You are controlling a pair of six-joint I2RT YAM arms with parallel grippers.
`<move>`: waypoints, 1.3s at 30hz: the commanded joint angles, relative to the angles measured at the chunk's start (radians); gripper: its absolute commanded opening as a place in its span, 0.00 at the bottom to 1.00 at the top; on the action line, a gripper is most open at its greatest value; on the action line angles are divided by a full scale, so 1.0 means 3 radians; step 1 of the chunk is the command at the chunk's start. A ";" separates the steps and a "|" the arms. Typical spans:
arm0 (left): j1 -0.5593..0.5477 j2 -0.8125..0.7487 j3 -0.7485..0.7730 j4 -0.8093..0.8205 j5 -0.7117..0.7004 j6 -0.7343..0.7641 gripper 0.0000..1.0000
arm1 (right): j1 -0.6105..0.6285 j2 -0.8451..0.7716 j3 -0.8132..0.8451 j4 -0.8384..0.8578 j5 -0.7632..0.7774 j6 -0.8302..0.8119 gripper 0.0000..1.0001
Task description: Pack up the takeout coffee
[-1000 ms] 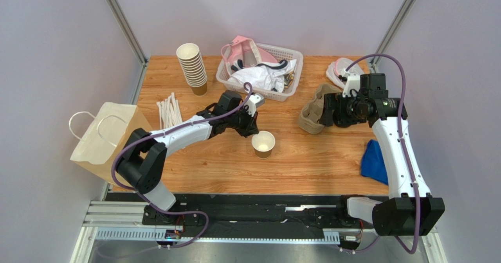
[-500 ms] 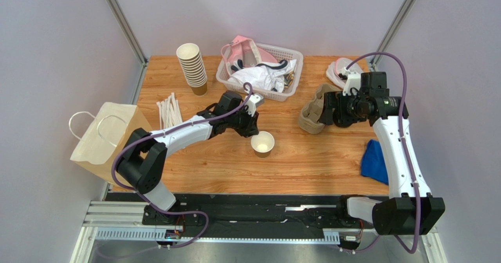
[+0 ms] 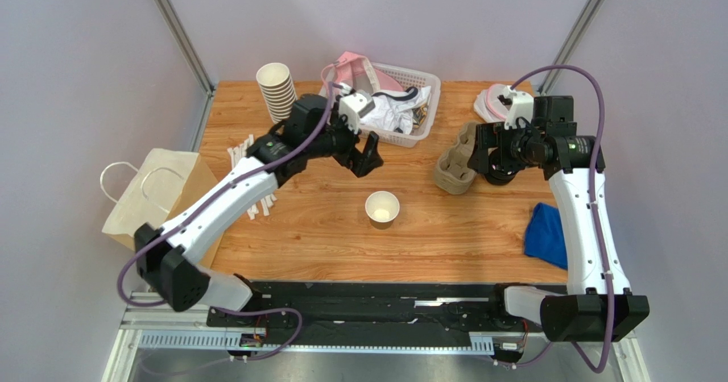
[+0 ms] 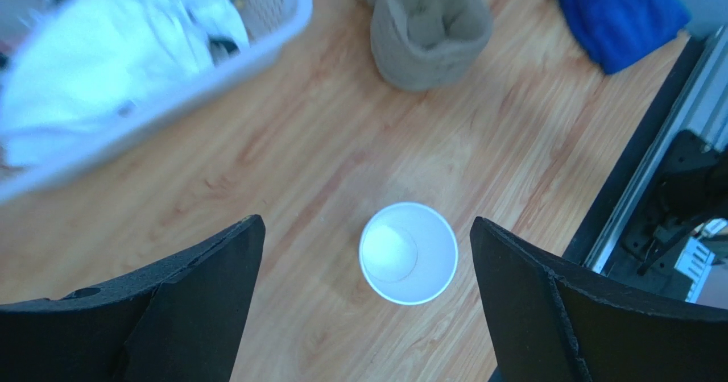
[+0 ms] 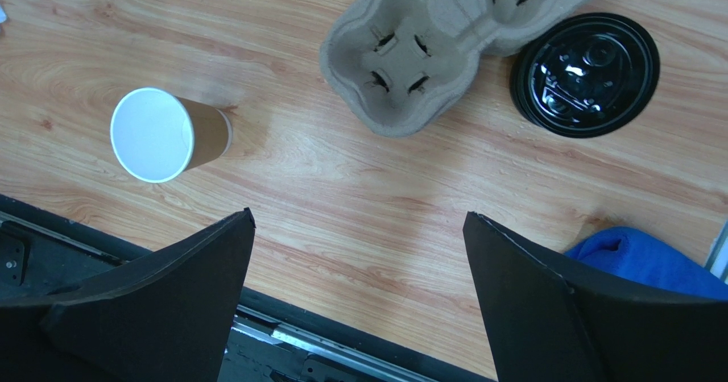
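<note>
A single brown paper cup (image 3: 382, 208) stands upright and open-topped near the middle of the wooden worktop (image 3: 342, 245), apart from everything else. Its inside shows white.

The left arm (image 3: 231, 190) reaches across toward the white basket (image 3: 430, 105). The left jaws hang in the air between the basket and the cup, spread wide and gripping nothing. From the left wrist camera the cup sits below, between the two black fingers (image 4: 171, 314) and touched by neither.

The right arm (image 3: 581, 220) holds the right jaws above the moulded cardboard cup carrier (image 3: 451, 170), and they too are spread wide and empty. The right wrist camera shows the carrier lying on the wood with a round black lid (image 5: 585, 73) flat just beside one end. The cup stands off to the carrier's other side. A blue cloth (image 3: 544, 235) lies at the worktop's right edge, next to the right arm.

At the far left a stack of brown paper cups (image 3: 278, 92) leans slightly, with a bundle of white sticks (image 3: 237, 153) near it, partly under the left arm. A brown paper bag (image 3: 158, 199) with white handles sits at the left edge. The basket holds crumpled white and pink things.
</note>
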 commanded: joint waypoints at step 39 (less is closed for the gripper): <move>0.0531 -0.0190 0.0030 -0.0039 0.0238 -0.0123 0.99 | -0.0970 0.2103 0.0977 -0.0010 0.0584 -0.0090 0.40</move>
